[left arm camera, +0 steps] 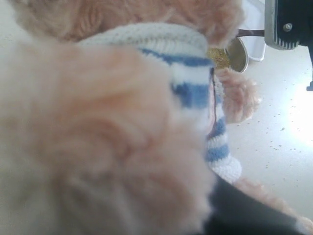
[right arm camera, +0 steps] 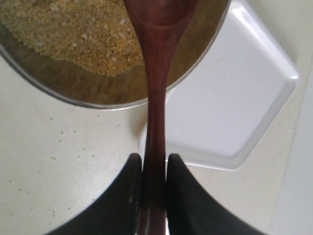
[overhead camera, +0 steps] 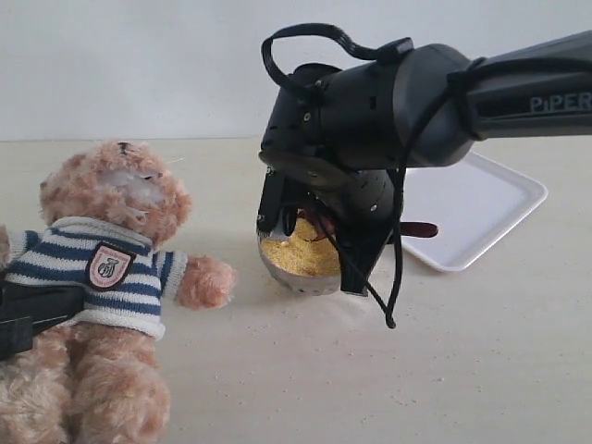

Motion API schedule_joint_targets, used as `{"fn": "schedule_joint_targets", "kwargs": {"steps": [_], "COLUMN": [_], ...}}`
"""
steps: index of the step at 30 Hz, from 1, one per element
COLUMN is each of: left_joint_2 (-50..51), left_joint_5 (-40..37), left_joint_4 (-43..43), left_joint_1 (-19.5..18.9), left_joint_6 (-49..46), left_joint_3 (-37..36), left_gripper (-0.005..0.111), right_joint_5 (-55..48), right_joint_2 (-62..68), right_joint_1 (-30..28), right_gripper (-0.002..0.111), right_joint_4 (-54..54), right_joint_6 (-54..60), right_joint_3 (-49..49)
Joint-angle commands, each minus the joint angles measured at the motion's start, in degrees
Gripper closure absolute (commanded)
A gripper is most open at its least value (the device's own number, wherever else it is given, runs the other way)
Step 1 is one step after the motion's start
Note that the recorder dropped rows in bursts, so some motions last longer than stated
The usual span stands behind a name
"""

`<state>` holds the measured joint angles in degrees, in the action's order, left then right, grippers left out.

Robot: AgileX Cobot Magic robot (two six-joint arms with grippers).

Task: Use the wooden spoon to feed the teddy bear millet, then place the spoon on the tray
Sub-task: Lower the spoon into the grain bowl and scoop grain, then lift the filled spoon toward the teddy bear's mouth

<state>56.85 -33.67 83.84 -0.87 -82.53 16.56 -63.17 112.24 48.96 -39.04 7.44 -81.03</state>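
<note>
1. The food could spill. The wooden spoon [right arm camera: 155,98] is thin and shiny. The right gripper [right arm camera: 154,164] pinches it only near the middle of the handle, with one black finger pressed on each side. If the spoon twists in that small grip, the grains will slide off.
2. Grains could land on the table [overhead camera: 462,370]. Little specks lie there now, around the bowl [overhead camera: 298,280].
3. The trip is long. The teddy bear [overhead camera: 111,240] sits at the lower left of the outside picture, well apart from the bowl in the middle. A fast swing could throw the millet [overhead camera: 294,254] off the spoon.
4. The bear is soft and could flop, so the spoon might poke its fur or miss its mouth.
5. The right arm comes in from the upper right of the outside picture. It bends down so the gripper hangs right over the bowl.
6. In the right wrist picture the round end of the spoon is over the millet at the top edge. I cannot tell if it touches the grains.
7. The left gripper [overhead camera: 28,314] is a black shape at the left edge, against the bear's side. Fur fills its own picture, so I cannot tell if its fingers are spread or pressed together.
8. The tray [overhead camera: 472,213] lies at the middle right, just beside the bowl.
</note>
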Motion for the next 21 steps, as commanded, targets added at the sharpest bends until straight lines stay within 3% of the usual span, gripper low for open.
{"fn": "schedule_joint_targets", "kwargs": {"steps": [1, 7, 21], "left_joint_2": [-0.51, -0.51, -0.41], "left_joint_5": [-0.77, -0.77, 0.49], "left_joint_4": [1.20, 1.20, 2.26], "left_joint_1": [-0.15, -0.15, -0.15], "left_joint_6": [-0.22, -0.22, -0.22], "left_joint_3": [-0.02, -0.02, -0.02], "left_gripper": [0.102, 0.102, 0.102], "right_joint_5": [-1.08, 3.45, 5.33], "right_joint_2": [-1.36, -6.57, -14.36], "right_joint_1": [-1.82, -8.45, -6.42], "right_gripper": [0.108, 0.108, 0.108], "right_joint_4": [5.19, 24.03, 32.99], "right_joint_6": [0.13, 5.77, 12.97], "right_joint_3": [-0.26, -0.26, -0.26]}}
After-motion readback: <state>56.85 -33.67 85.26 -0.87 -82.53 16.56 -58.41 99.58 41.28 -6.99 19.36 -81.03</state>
